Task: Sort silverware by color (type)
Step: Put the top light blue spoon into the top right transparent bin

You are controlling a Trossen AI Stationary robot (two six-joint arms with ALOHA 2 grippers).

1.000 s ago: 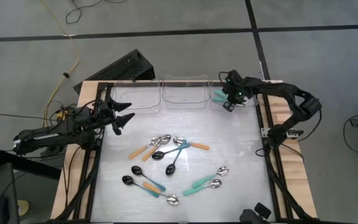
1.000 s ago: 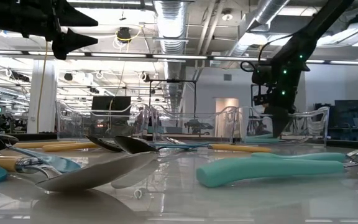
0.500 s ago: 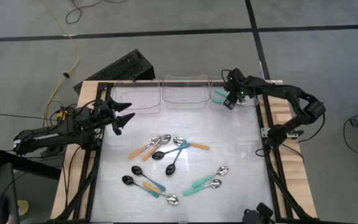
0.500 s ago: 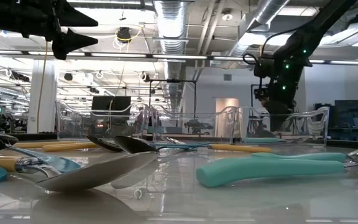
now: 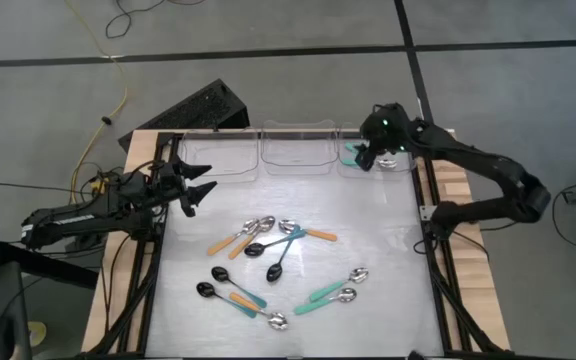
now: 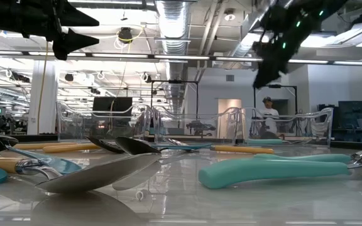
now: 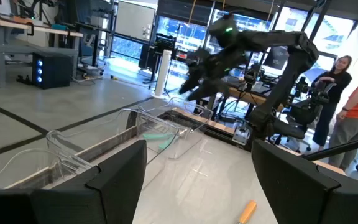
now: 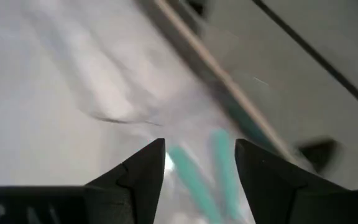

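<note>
Silverware (image 5: 278, 260) lies scattered mid-table, well short of my right gripper (image 5: 365, 160), which hovers with fingers parted and empty over the far-right clear bin (image 5: 376, 160). Two teal-handled spoons (image 8: 201, 174) show blurred just beneath its fingertips; I can't make out their bowls. My left gripper (image 5: 200, 185) waits spread wide beside the table's left edge, the pile off toward its right.

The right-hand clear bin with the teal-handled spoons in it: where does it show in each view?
High: right bin at the table's far edge, under the right gripper.
Low: right bin, right of centre.
Left wrist: middle, teal inside.
Right wrist: teal spoons beyond the open fingers.
Shared landmark: the teal spoons.
</note>
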